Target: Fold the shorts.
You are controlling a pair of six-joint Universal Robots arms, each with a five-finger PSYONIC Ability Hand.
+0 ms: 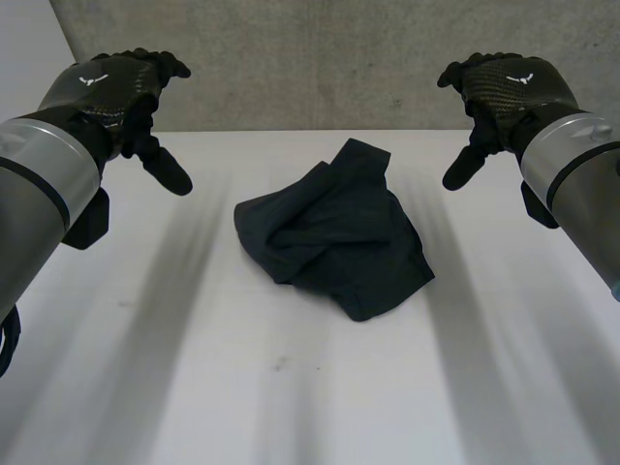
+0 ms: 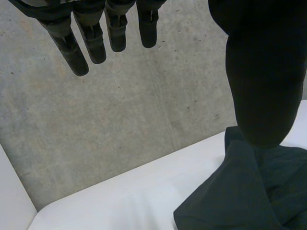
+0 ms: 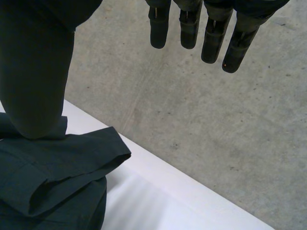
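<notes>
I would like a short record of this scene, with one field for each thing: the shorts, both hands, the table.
shorts: dark, crumpled in a heap mid-table, not yet folded
left hand: open, raised, apart from the shorts, holding nothing
right hand: open, raised, apart from the shorts, holding nothing
table: white, the shorts lie on it
wall: grey concrete, behind the table

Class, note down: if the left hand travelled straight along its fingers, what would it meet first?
Probably the concrete wall: the left hand aims its open fingers past the table; the shorts lie aside. Depth is uncertain.
</notes>
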